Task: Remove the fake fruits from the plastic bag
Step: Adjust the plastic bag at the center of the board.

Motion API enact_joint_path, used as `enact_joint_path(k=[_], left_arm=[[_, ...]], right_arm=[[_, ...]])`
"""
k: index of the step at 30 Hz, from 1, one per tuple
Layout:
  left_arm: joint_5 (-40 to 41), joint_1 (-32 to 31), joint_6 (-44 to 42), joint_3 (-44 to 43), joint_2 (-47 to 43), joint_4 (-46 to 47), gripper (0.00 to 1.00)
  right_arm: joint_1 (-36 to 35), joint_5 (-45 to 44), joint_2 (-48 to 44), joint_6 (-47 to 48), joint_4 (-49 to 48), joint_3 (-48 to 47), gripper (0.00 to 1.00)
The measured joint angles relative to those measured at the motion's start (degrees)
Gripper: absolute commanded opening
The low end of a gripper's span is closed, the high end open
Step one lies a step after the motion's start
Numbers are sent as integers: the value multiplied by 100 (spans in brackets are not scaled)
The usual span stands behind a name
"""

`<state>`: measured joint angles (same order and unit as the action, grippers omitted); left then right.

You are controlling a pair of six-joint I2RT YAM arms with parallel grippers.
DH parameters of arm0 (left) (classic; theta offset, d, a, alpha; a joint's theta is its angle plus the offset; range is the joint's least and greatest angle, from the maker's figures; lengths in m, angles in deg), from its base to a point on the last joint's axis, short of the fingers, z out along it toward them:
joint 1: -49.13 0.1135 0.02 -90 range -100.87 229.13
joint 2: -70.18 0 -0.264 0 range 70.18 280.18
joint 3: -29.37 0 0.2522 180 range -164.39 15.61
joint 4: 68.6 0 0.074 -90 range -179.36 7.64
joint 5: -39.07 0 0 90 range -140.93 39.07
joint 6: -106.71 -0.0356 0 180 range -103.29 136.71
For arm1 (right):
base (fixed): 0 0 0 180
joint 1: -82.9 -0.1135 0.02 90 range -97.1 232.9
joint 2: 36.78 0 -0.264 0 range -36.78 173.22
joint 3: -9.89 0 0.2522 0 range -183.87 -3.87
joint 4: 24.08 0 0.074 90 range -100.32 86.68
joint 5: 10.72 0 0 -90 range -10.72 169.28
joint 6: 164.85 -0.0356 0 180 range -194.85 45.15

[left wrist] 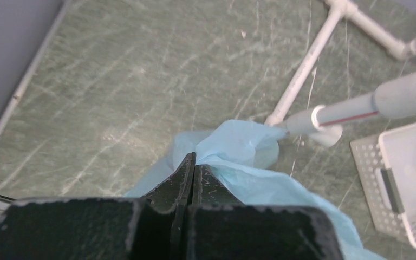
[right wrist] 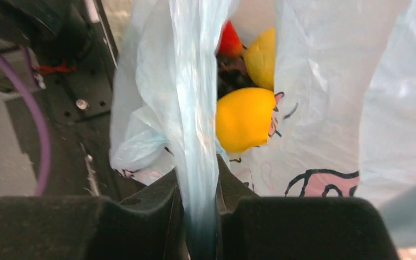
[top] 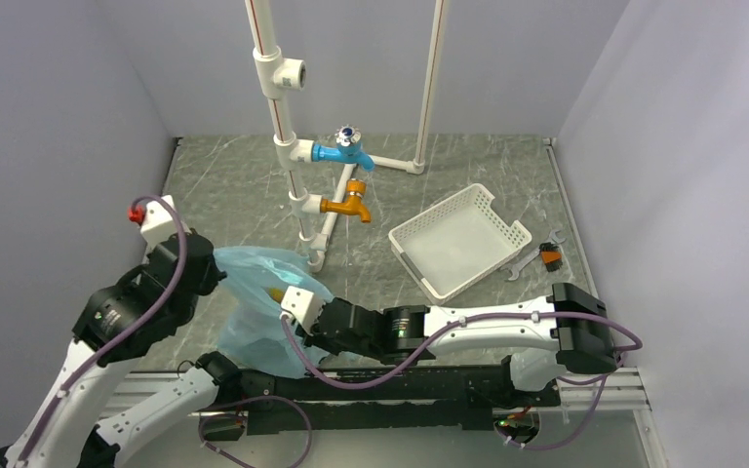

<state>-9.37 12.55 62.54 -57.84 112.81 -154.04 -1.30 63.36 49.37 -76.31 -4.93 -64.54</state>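
The light-blue plastic bag (top: 258, 297) sits at the near left of the table, stretched between both grippers. My left gripper (left wrist: 194, 161) is shut on a fold of the bag (left wrist: 238, 146) at its far left side. My right gripper (right wrist: 197, 168) is slightly open around a bunched strip of the bag (right wrist: 195, 108) at its near right side. In the right wrist view the bag's mouth gapes and shows the orange-yellow fruit (right wrist: 244, 119), the pale yellow fruit (right wrist: 261, 58), the red-orange fruit (right wrist: 229, 42) and a dark patch of the grape bunch (right wrist: 230, 78). A yellow bit (top: 276, 292) shows in the top view.
A white slotted basket (top: 458, 241) stands at the right of the middle. White pipes with a blue tap (top: 344, 149) and an orange tap (top: 347, 203) stand just behind the bag. A small wrench and a dark orange part (top: 550, 255) lie at the right.
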Motion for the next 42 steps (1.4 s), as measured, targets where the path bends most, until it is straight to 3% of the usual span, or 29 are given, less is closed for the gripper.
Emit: enact_joint_path(k=[2,3,6,8,11,19,22,26,31,42], left_arm=[[-245,15,-55,461,-219,273,0],[-422,17,-70,688,-247,380,7],[-1080,17,-142,1281,-262,610,49],[-1502,17,-146,1534,-326,732,75],[-2020,17,-162,1665,-763,852,98],[-2730,17,-162,1054,-1637,629,99],[-2951,17,-94,1340,-1746,540,98],[-2964,103,-7,1814,-1867,323,99],[-3698,42,-13,2277,-2144,326,99],[-4212,37,-192,2511,-2599,442,99]], right_arm=[[7,-57,0,118,179,-4,30],[7,-52,0,136,278,-4,39],[13,142,-28,42,466,13,60],[-7,463,-120,-127,476,98,68],[-79,1163,-284,-487,315,256,75],[-153,2868,68,-1598,-997,81,83],[-153,3401,605,-1952,-1421,-319,83],[-181,3847,752,-2214,-1473,-339,93],[-17,3842,498,-2273,-1799,-160,94],[170,3187,-326,-2363,-1781,584,89]])
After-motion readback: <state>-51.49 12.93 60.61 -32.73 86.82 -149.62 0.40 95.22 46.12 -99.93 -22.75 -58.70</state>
